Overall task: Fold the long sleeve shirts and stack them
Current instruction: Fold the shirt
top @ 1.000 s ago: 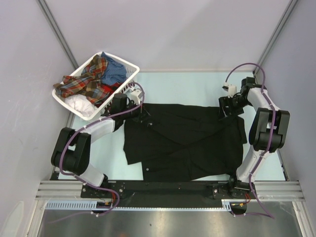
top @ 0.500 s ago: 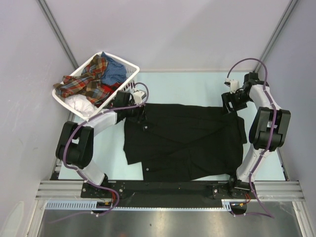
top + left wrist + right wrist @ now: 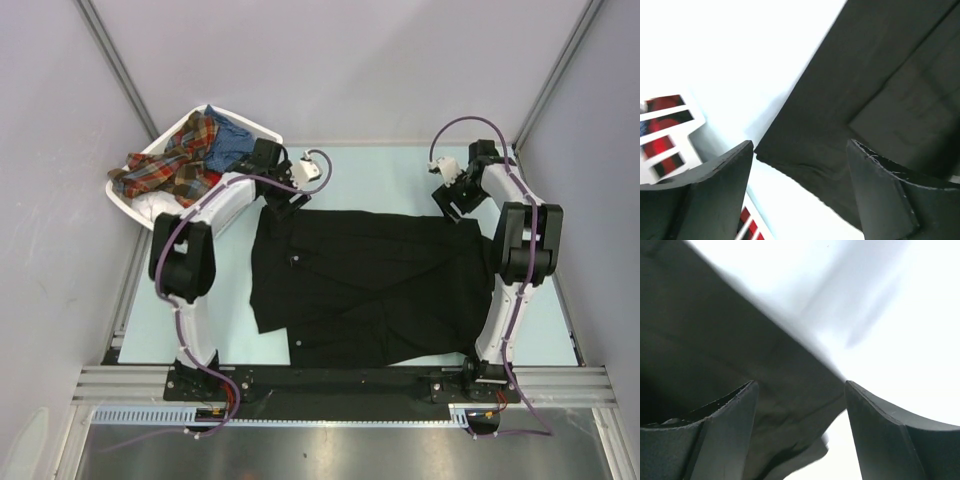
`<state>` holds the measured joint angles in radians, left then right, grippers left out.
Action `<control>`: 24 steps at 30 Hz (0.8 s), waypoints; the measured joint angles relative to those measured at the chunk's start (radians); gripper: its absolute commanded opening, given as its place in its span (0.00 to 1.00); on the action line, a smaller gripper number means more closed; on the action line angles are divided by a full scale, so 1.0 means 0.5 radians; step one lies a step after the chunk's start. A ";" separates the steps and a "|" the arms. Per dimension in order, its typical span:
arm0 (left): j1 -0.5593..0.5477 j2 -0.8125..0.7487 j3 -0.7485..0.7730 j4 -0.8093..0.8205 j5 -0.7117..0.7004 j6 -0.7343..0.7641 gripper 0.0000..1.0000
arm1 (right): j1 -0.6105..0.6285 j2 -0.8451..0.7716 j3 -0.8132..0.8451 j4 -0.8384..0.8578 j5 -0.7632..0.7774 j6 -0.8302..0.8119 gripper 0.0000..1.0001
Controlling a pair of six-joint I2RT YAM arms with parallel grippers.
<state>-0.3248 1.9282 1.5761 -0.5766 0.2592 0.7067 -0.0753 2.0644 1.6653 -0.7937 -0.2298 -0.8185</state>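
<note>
Hovering open, empty, left hand, right hand, above black shirt

- Top view: bright, even, sharp; shadows soft.
- Wrist views: pale smooth tabletop blown out white; large plain black cloth shirt murky, its edges blurred.

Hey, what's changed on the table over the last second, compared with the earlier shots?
The left tool opened above the black shirt at its far-left corner, and drew back toward the basket. The right tool, already open, moved back to the far-right corner. The black shirt stayed spread flat; the basket did not move.
</note>
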 measured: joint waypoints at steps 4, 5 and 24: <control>0.002 0.240 0.143 -0.082 -0.123 0.130 0.78 | 0.002 0.137 0.055 0.027 0.063 -0.070 0.75; 0.002 0.298 0.179 -0.105 -0.159 0.164 0.78 | -0.001 0.163 0.060 0.031 0.079 -0.088 0.75; 0.053 0.629 0.409 -0.175 -0.387 0.391 0.31 | 0.027 0.240 0.068 0.054 0.185 -0.292 0.00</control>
<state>-0.2981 2.2425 1.7805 -0.6640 0.0658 0.9020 -0.0620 2.1841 1.6993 -0.7666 -0.1375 -0.9646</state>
